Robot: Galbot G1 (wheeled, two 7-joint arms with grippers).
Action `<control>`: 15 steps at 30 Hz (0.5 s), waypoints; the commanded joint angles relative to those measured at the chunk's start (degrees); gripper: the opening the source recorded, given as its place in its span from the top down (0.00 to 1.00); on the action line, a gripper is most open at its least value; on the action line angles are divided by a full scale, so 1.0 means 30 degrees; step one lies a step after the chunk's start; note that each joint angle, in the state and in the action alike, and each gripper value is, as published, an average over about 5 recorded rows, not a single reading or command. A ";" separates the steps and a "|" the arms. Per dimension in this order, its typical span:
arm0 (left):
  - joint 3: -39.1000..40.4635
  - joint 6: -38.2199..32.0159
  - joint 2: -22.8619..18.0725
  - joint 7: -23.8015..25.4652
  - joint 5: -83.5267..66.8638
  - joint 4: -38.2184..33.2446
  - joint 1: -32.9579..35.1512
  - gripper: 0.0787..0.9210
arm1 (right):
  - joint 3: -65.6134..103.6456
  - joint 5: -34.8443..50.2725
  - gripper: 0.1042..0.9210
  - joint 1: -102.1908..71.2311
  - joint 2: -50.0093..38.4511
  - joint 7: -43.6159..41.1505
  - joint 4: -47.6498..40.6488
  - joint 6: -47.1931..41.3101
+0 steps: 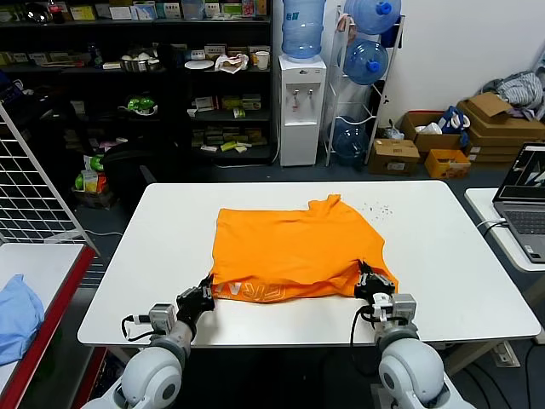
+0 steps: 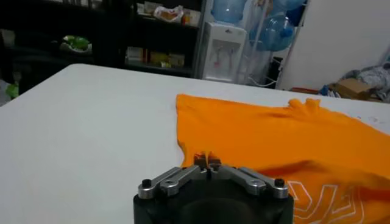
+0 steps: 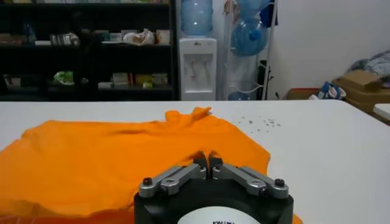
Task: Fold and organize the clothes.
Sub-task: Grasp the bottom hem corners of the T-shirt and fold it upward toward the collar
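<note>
The orange T-shirt (image 1: 294,247) lies on the white table (image 1: 443,256), its near part lifted and doubled over so white lettering (image 1: 255,292) shows along the near edge. The round collar (image 1: 325,203) is at the far side. My left gripper (image 1: 206,290) is shut on the shirt's near left corner; in the left wrist view (image 2: 208,161) its fingertips pinch orange fabric (image 2: 274,140). My right gripper (image 1: 366,281) is shut on the near right corner; in the right wrist view (image 3: 208,161) its fingertips pinch the fabric (image 3: 103,164).
A light blue cloth (image 1: 17,315) lies on a side table at the left. A laptop (image 1: 524,200) sits on a table at the right. Small dark specks (image 1: 375,207) dot the table beyond the shirt. Shelves and a water dispenser (image 1: 301,106) stand behind.
</note>
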 commanded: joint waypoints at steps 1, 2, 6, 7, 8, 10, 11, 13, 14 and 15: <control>0.1480 0.0143 -0.0290 -0.0206 -0.0588 0.2696 -0.3705 0.98 | -0.0805 0.0943 0.98 0.2473 -0.0469 0.0434 -0.1465 -0.0847; 0.1501 0.0152 -0.0311 -0.0217 -0.0579 0.2737 -0.3723 0.98 | -0.0789 0.0933 0.98 0.2442 -0.0449 0.0374 -0.1478 -0.0828; 0.1535 0.0206 -0.0409 -0.0262 -0.0556 0.2891 -0.3844 0.96 | -0.0706 0.0884 0.95 0.2376 -0.0296 -0.0143 -0.1609 -0.0650; 0.1534 0.0218 -0.0432 -0.0282 -0.0547 0.2920 -0.3874 0.95 | -0.0675 0.0814 0.93 0.2366 -0.0236 -0.0371 -0.1671 -0.0526; 0.1528 0.0221 -0.0448 -0.0305 -0.0536 0.2940 -0.3893 0.93 | -0.0642 0.0719 0.90 0.2353 -0.0187 -0.0588 -0.1735 -0.0379; 0.1471 0.0241 -0.0461 -0.0338 -0.0525 0.2928 -0.3864 0.86 | -0.0525 0.0382 0.83 0.2283 -0.0084 -0.1192 -0.1857 0.0045; 0.1422 0.0250 -0.0454 -0.0343 -0.0524 0.2899 -0.3819 0.83 | -0.0457 0.0204 0.80 0.2224 -0.0055 -0.1477 -0.1884 0.0238; 0.1279 0.0259 -0.0379 -0.0315 -0.0531 0.2718 -0.3600 0.76 | -0.0287 -0.0107 0.72 0.2037 -0.0049 -0.2042 -0.1902 0.0717; 0.1206 0.0258 -0.0321 -0.0297 -0.0534 0.2593 -0.3458 0.73 | -0.0177 -0.0217 0.69 0.1913 -0.0064 -0.2278 -0.1902 0.0968; 0.1124 0.0257 -0.0235 -0.0275 -0.0537 0.2428 -0.3268 0.69 | -0.0028 -0.0324 0.65 0.1753 -0.0100 -0.2543 -0.1890 0.1230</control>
